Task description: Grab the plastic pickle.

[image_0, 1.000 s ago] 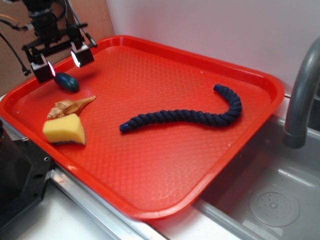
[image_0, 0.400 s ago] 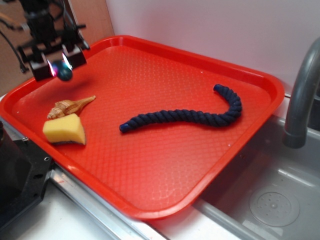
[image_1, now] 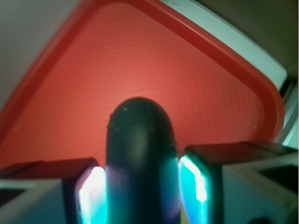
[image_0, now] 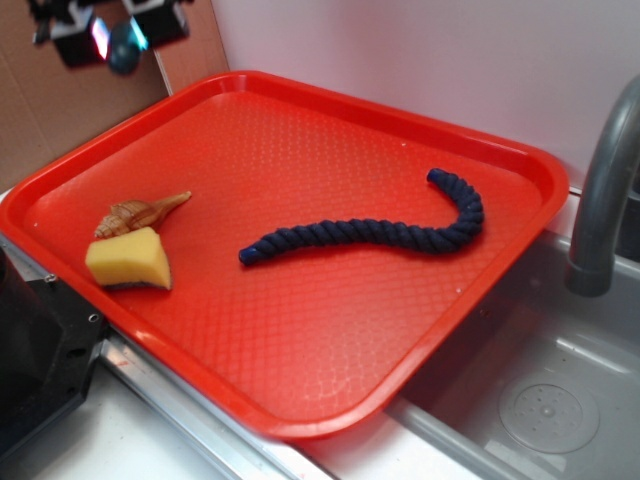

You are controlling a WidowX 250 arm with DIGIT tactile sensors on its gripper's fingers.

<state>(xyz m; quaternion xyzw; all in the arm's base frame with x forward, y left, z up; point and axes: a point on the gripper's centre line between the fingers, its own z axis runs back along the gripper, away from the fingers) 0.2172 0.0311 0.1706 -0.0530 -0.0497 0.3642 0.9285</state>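
The plastic pickle [image_0: 123, 48], a small glossy dark teal oval, hangs high above the far left corner of the red tray [image_0: 330, 330], at the top left of the exterior view. My gripper [image_0: 120, 36] is shut on it, one glowing pad on each side. In the wrist view the plastic pickle [image_1: 140, 154] fills the middle, sticking out between the two lit pads [image_1: 92, 196], with the red tray [image_1: 70, 93] far below it.
On the tray's left lie a tan spiral seashell [image_0: 138, 213] and a yellow sponge wedge [image_0: 128, 260]. A long navy twisted rope [image_0: 375, 230] curves across the middle. A grey faucet [image_0: 600, 200] and sink [image_0: 540, 400] are at the right. Cardboard [image_0: 60, 110] stands behind.
The gripper closed on the pickle where it lay on the tray, then rose with it, up and out toward the top left of the exterior view.
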